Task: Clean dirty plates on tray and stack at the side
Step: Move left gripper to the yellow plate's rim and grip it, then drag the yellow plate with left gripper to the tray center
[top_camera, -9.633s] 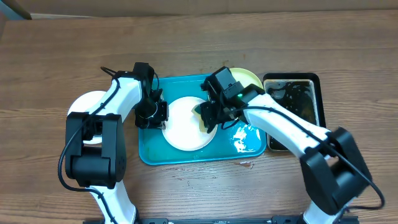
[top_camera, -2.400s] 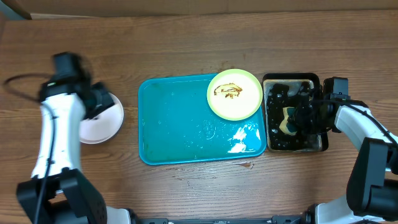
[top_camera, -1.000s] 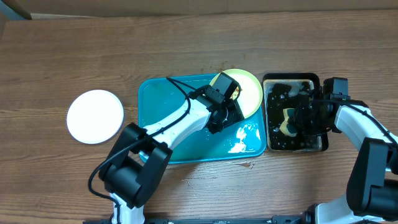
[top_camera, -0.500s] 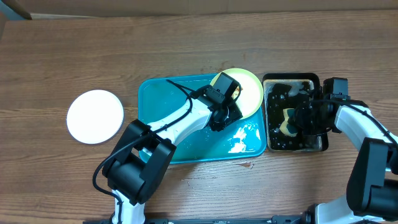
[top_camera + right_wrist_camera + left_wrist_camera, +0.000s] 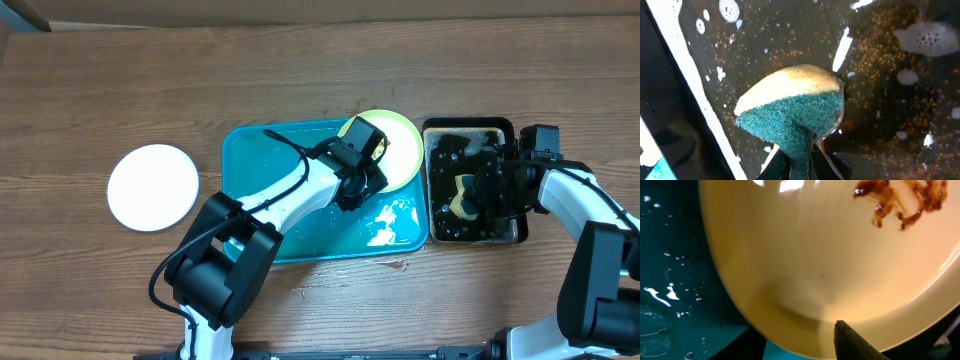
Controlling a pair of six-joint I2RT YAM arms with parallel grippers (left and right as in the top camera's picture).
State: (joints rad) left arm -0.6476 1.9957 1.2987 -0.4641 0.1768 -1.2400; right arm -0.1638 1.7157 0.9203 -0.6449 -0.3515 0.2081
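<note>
Overhead: left end effector [image 5: 365, 182] sitting at yellow-green plate [image 5: 402, 150] rim over tray [image 5: 270, 200], grip impossible to tell. Left wrist and overhead showing brown smear [image 5: 900, 202]. Right wrist showing right end effector [image 5: 800, 165] clamping sponge [image 5: 795, 110].

Legible text, labels, brands, numbers, signs: none found in any of the three views. Surfaces checked and found unmarked: turquoise tray [image 5: 250, 165], pale yellow-green plate [image 5: 400, 150], white plate [image 5: 153, 187], black tray [image 5: 468, 123], sponge [image 5: 790, 95].
</note>
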